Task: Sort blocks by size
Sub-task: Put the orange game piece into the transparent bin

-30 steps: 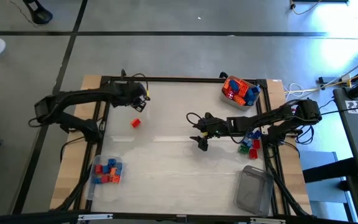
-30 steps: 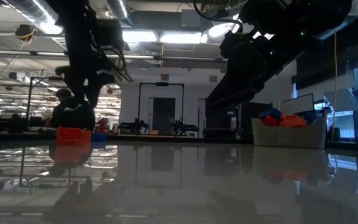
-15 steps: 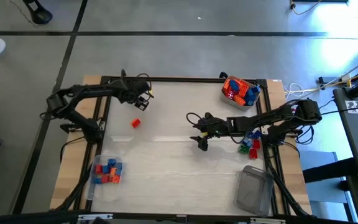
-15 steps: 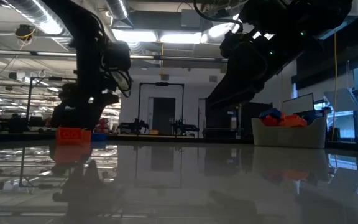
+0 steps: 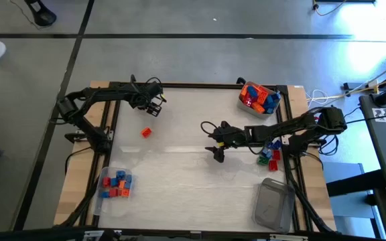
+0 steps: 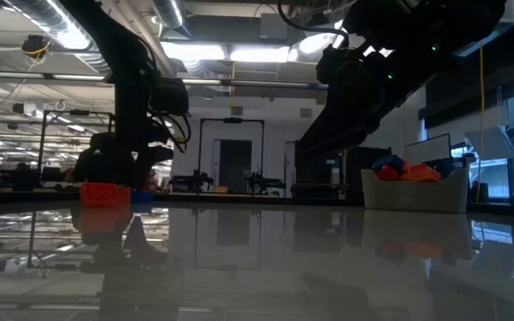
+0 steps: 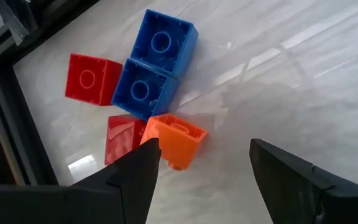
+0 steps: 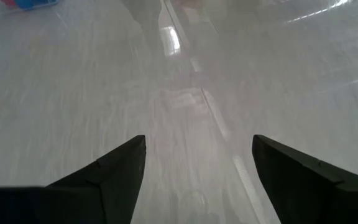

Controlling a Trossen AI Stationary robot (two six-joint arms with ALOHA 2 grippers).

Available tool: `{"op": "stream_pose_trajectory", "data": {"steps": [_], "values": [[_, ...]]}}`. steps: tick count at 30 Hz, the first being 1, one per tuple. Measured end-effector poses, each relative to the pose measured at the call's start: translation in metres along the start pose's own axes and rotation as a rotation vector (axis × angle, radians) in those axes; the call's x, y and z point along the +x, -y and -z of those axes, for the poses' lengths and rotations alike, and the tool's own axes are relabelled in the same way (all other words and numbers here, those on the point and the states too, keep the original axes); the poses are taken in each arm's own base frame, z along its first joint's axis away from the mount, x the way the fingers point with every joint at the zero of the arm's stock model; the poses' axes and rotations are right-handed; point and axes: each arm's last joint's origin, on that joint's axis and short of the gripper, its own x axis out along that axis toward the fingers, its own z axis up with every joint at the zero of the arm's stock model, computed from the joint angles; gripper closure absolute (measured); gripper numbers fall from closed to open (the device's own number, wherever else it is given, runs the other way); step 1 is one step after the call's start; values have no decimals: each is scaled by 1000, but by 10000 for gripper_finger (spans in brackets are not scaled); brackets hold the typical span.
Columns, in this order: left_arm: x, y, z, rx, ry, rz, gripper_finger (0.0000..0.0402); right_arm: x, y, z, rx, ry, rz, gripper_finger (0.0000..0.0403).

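Observation:
A small cluster of blocks lies at the table's far left: two blue ones [image 7: 156, 68], two red ones [image 7: 89, 78] and an orange one [image 7: 178, 140], all resting flat on the tabletop. My left gripper [image 7: 204, 155] hovers open just above them, pointing steeply down, with the orange block beside one fingertip. In the high view my left gripper [image 5: 155, 102] hides this cluster. A lone orange block [image 5: 146, 132] lies nearer on the table. My right gripper [image 5: 216, 150] waits open over the table's middle, holding nothing.
A grey tub [image 5: 259, 98] heaped with blocks stands at the far right corner. Another tub [image 5: 114, 183] with several red and blue blocks is at the near left, and an empty tub [image 5: 273, 205] at the near right. A few loose blocks [image 5: 269, 154] lie by the right edge.
My left gripper has swung toward the table's far edge and a little to the right, sinking toward the cluster of blocks and tipping steeper. It has stayed open. No block has moved.

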Motion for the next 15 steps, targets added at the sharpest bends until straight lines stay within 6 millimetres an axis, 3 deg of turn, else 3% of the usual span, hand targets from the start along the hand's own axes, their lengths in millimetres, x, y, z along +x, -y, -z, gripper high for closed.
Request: {"op": "stream_pose_trajectory", "data": {"steps": [7, 15], "values": [[9, 2, -2, 17, -20, 4, 164, 0, 0, 0, -1, -2, 0, 109], [2, 20, 5, 97, -24, 88, 164, 0, 0, 0, -2, -3, 1, 109]]}}
